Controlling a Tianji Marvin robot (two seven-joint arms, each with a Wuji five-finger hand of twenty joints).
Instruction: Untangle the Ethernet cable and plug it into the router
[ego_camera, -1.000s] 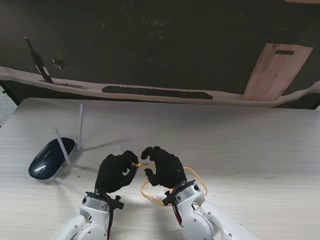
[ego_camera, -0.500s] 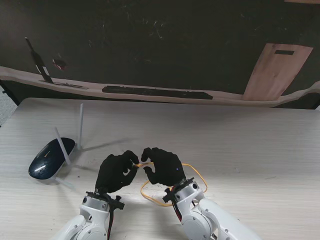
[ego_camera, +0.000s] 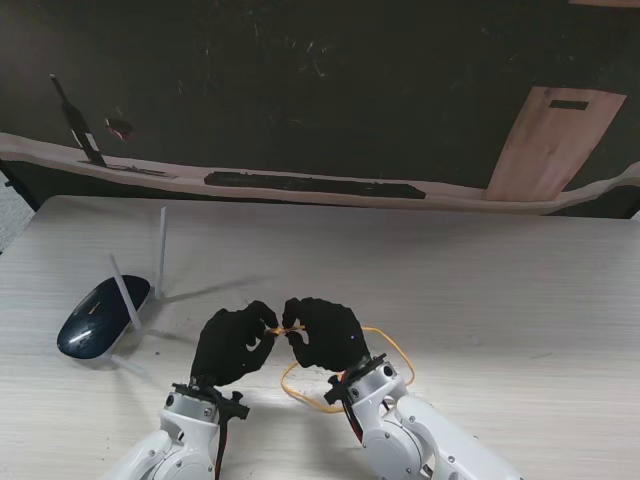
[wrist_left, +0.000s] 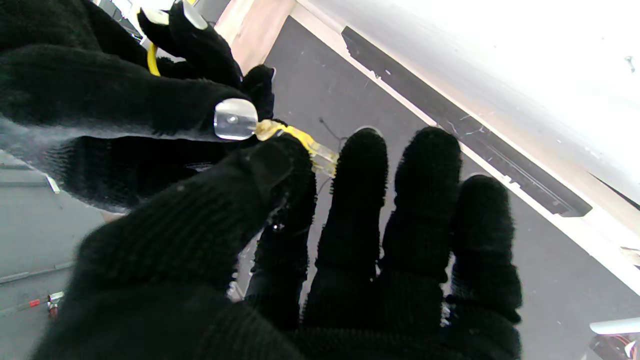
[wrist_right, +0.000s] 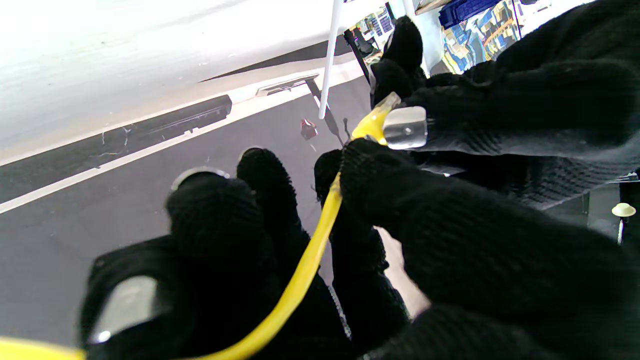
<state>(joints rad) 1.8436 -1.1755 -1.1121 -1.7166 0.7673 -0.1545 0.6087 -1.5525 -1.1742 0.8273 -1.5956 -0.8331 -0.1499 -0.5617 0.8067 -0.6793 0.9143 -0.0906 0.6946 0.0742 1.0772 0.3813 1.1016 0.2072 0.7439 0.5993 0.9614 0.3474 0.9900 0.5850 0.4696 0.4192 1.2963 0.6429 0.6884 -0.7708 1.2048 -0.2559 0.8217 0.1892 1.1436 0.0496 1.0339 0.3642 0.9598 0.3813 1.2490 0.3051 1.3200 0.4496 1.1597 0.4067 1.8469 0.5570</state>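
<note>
**Two hands, one plug: the handover is on**

Two gloved hands meet over the near edge of the counter (ego_camera: 500, 290), just left of its middle. The left robot hand (ego_camera: 232, 345) and the right robot hand (ego_camera: 325, 333) are fingertip to fingertip, with the end of the yellow Ethernet cable (ego_camera: 345, 385) between them. From the left wrist you can see the clear plug (wrist_left: 322, 156) poking out past the left thumb, pressed there against the index finger, so I'd call that hand closed on the plug. The right robot hand is closed on the cable too: its wrist view shows the yellow cord running up through the palm and pinched between thumb and finger right behind the plug. Both are gripping, neither has let go.

Behind the right robot hand the cable lies in a loose loop on the counter, running back toward the near edge. Whether any crossing is left in that loop I can't make out, the wrist covers part of it.

Over by the left edge sits the router (ego_camera: 100, 317), dark and oval, two white antennas up, well apart from the hands. Its ports aren't visible from here.

My read: this is the pass or re-grip of the plug, with plugging in not yet begun. Next it calls for one hand to own the plug cleanly, latch side known, then a carry left to the router with enough slack paid out of that loop. Snagging the loop is the risk.
</note>
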